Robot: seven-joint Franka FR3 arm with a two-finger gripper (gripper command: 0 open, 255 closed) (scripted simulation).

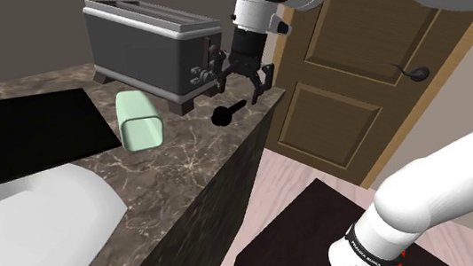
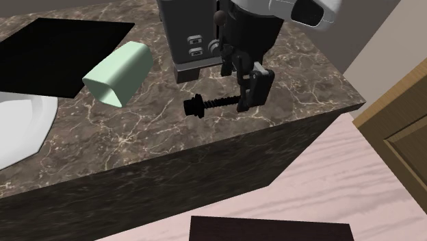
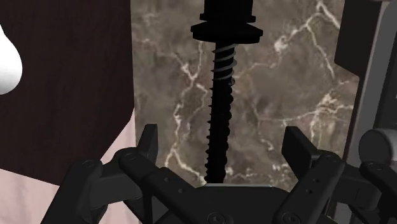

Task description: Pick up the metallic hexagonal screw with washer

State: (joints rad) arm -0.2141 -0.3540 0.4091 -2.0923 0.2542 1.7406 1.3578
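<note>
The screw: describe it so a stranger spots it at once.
Find the dark brown marbled countertop and its grey box-shaped toaster. Close by the toaster's lever end, near the counter's corner, lies a black threaded screw with a washer under its head. It is the only thin, dark thing there; the pale green rectangular tube nearby is far bulkier.

LIGHT: even, diffuse, mid-level, all views | SHOULDER: arm (image 1: 437, 193) brightest, upper & lower right of frame; toaster (image 1: 141, 39) top w/ soft sheen, dark shade beneath | 2ND EXT: counter (image 2: 137, 137) top evenly lit, front face darker | WRIST: screw (image 3: 219, 102) near-black silhouette vs. lit marble, faint thread highlights
</note>
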